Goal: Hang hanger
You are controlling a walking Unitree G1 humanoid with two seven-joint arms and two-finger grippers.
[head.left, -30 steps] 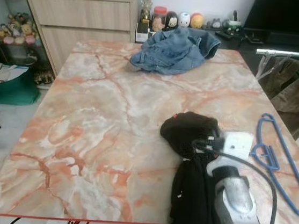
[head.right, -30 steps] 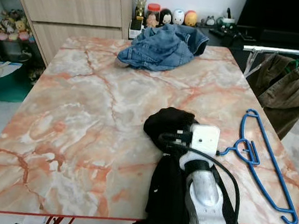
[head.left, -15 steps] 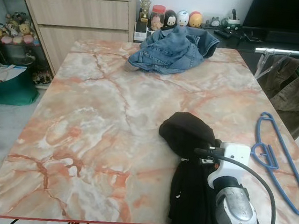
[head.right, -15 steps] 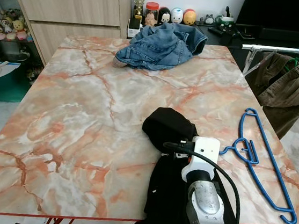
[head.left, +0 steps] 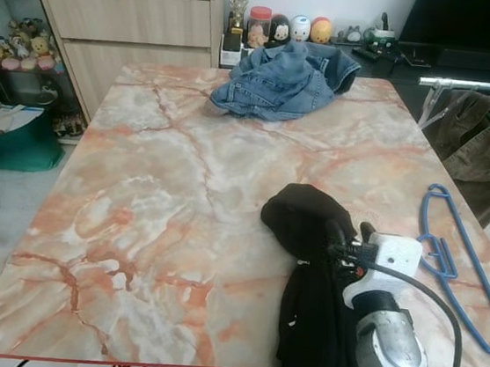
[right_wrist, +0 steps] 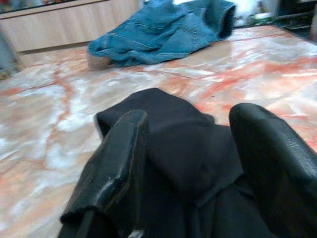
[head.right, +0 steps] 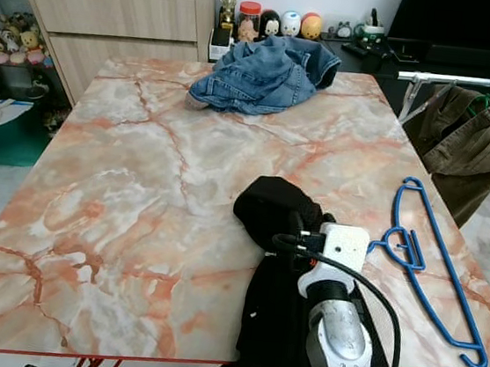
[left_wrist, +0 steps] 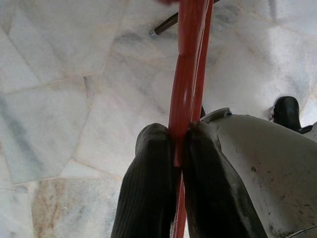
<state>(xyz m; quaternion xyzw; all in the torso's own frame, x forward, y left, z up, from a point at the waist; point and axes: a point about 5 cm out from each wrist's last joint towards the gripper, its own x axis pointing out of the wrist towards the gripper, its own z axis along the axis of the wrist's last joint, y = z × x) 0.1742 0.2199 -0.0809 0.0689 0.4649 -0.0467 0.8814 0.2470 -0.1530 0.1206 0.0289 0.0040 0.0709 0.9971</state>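
A pink-veined marble table (head.left: 164,192) stands on pale tiled floor (head.left: 14,188), a wood cabinet (head.left: 130,24) behind it. The right gripper (right_wrist: 190,163), fingers spread, sits over a black garment (head.right: 277,209) at the table's near edge. The blue hanger (head.right: 426,266) lies just beside it; a denim jacket (head.left: 283,82) lies far across. The left gripper (left_wrist: 178,163) holds nothing.

hanger (head.right: 430,267) right of garment (head.right: 274,275), on table (head.right: 121,187)

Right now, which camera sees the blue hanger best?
The right eye view: the whole hanger lies on the table, hook to tip. The left eye view cuts off its far end at the picture's edge. The wrist views look at other things.
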